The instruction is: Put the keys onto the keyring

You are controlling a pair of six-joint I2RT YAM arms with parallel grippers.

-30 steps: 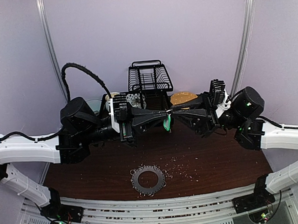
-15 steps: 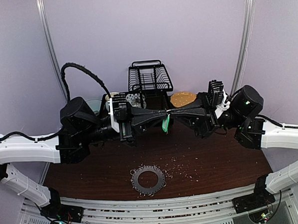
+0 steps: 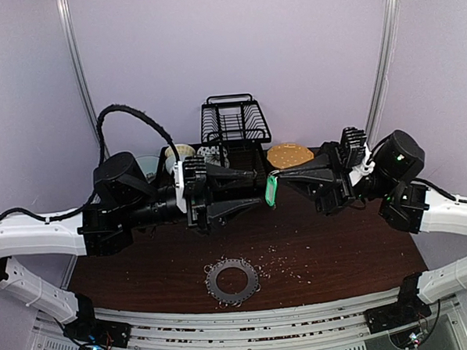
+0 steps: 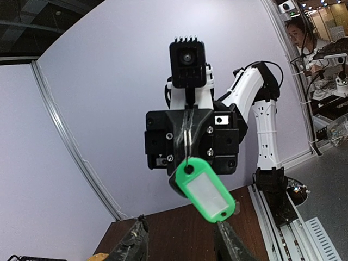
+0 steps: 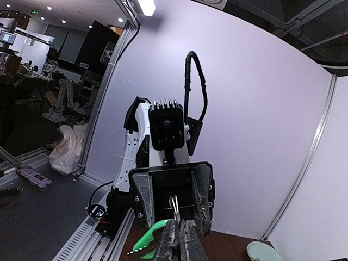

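A green key point(image 3: 270, 192) with a white label window point(image 4: 205, 190) hangs from a thin silvery wire loop point(image 5: 174, 207). My right gripper point(image 3: 275, 173) is shut on that loop, high above the table. In the right wrist view the fingers point(image 5: 169, 239) are pressed together on the wire, and the key's green head point(image 5: 151, 232) shows to their left. My left gripper point(image 3: 259, 188) faces it with its jaws open, and its fingertips point(image 4: 136, 243) stop just left of the key without touching it. The keyring point(image 3: 232, 280), a dark ring-shaped disc fringed with wire loops, lies flat near the table's front edge.
A black wire rack point(image 3: 232, 122) stands at the back centre, with a tan round disc point(image 3: 287, 153) to its right and bowls point(image 3: 181, 152) to its left. Pale crumbs point(image 3: 281, 263) are scattered on the dark wooden table point(image 3: 347, 251) right of the keyring.
My left gripper has opened. The right arm has shifted right and slightly up, and the green key now hangs from it alone.
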